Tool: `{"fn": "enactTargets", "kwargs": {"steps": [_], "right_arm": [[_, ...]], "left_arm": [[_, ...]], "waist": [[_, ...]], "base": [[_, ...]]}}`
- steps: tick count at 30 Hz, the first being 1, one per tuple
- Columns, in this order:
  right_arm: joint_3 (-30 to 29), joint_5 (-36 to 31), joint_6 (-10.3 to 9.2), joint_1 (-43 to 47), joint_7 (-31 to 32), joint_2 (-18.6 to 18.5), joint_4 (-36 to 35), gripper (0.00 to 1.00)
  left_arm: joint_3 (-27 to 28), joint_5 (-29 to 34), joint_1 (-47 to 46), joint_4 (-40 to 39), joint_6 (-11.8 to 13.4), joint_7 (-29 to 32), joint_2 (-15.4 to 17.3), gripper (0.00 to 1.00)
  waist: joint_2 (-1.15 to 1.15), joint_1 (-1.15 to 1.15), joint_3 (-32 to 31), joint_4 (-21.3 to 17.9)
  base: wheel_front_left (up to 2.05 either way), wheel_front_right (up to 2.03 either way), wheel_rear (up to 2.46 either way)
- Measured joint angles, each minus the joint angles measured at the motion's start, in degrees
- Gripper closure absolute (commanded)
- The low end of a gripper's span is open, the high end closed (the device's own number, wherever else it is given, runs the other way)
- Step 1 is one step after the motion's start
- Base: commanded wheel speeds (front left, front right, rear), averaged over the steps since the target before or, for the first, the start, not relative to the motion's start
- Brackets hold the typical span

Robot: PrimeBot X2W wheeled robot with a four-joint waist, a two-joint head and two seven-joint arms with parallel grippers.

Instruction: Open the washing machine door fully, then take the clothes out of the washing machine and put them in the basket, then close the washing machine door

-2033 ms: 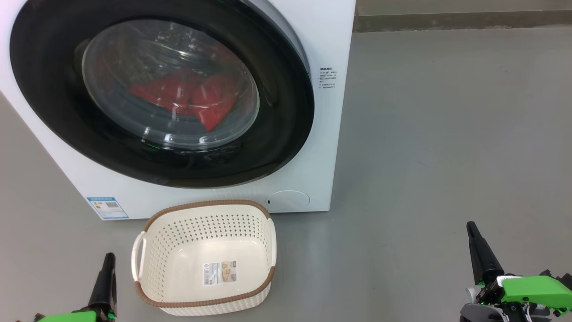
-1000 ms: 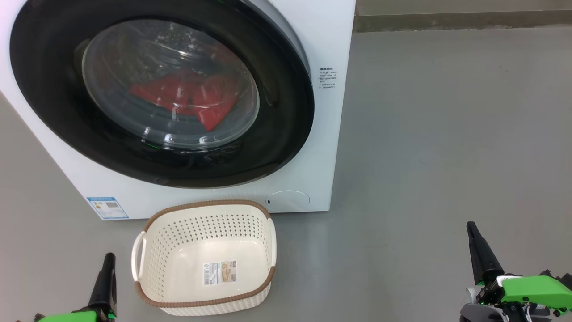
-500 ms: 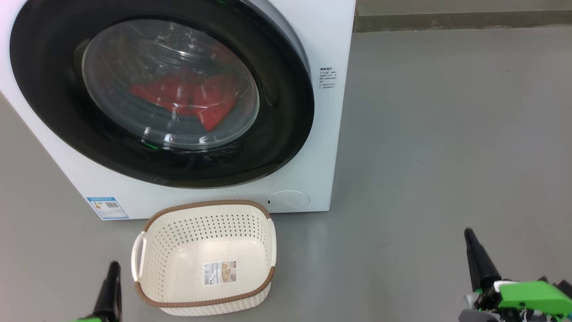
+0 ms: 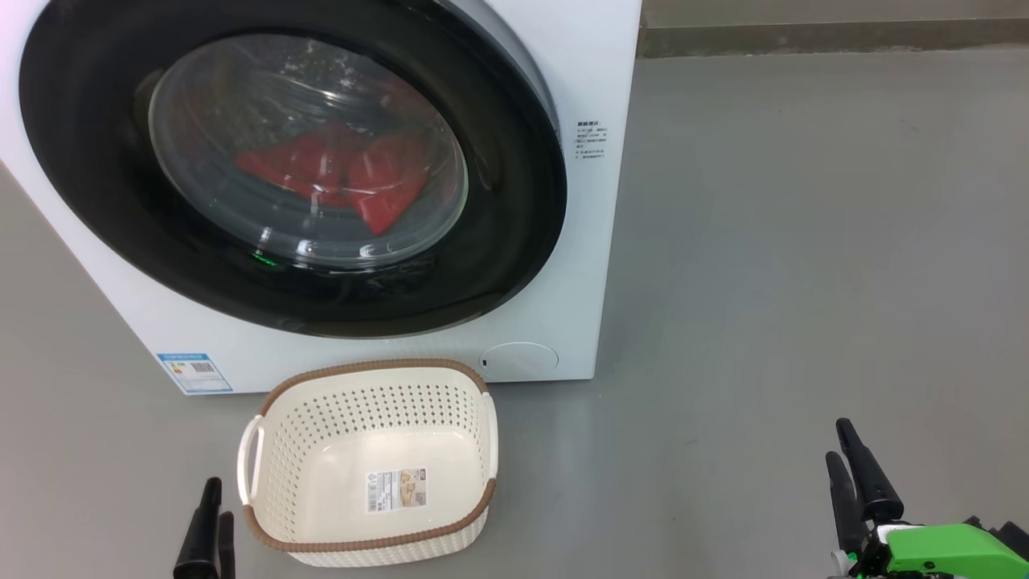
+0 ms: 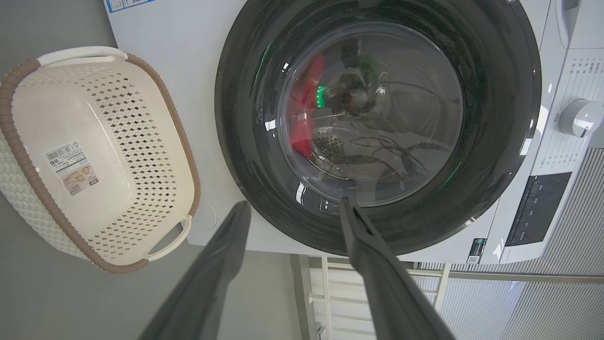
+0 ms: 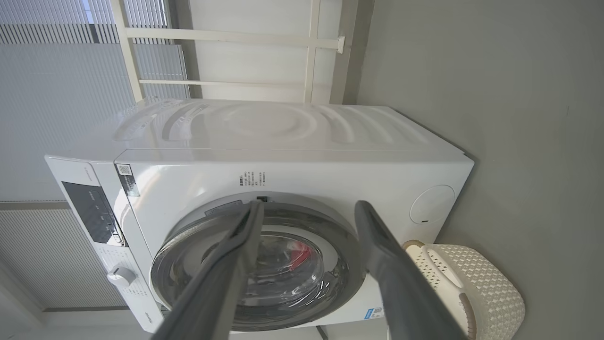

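Observation:
The washing machine (image 4: 583, 241) fills the upper left of the head view. Its door (image 4: 498, 249), with a glossy black rim and a glass bowl, covers the drum mouth. The red clothes (image 4: 362, 181) lie inside behind the glass and show again in the wrist views (image 5: 302, 123) (image 6: 302, 250). The basket (image 4: 362, 366) stands on the floor just in front of the machine with nothing but a paper label in it. My left gripper (image 4: 219, 503) is low beside the basket's left side, open and holding nothing. My right gripper (image 4: 838, 441) is far to the right, open too.
Bare grey floor (image 4: 804, 281) stretches to the right of the machine as far as a wall base (image 4: 828, 36). On the machine's front are a blue sticker (image 4: 194, 372) and a round cap (image 4: 518, 359). A control panel with a knob (image 5: 580, 118) tops it.
Both grippers have sunk lower in the head view, and each now shows two spread fingers where one showed before. Machine, door and basket have not moved.

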Motion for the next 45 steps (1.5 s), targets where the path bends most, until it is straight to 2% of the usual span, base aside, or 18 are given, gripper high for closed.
{"fn": "enactTargets", "kwargs": {"steps": [6,25,45], "right_arm": [[1.13,-3.24,0.00,0.00,-0.96,-0.76,-0.54,0.00],[4.83,-17.26,0.00,0.05,-4.03,-3.08,-1.44,0.00],[8.47,-31.62,0.00,0.11,-7.49,-5.59,-1.65,0.00]], "left_arm": [[-0.44,4.00,0.00,-0.79,0.00,-0.92,0.21,0.00],[-2.16,23.40,0.06,-2.45,0.12,-4.08,0.26,0.00],[-5.49,39.68,0.99,-3.74,2.48,-7.45,1.14,0.00]], "waist": [[0.00,0.00,0.06,0.06],[0.00,0.00,0.10,0.34],[0.00,0.00,0.05,0.34]], "base": [[0.00,0.00,0.00],[0.00,0.00,0.00],[0.00,0.00,0.00]]}}
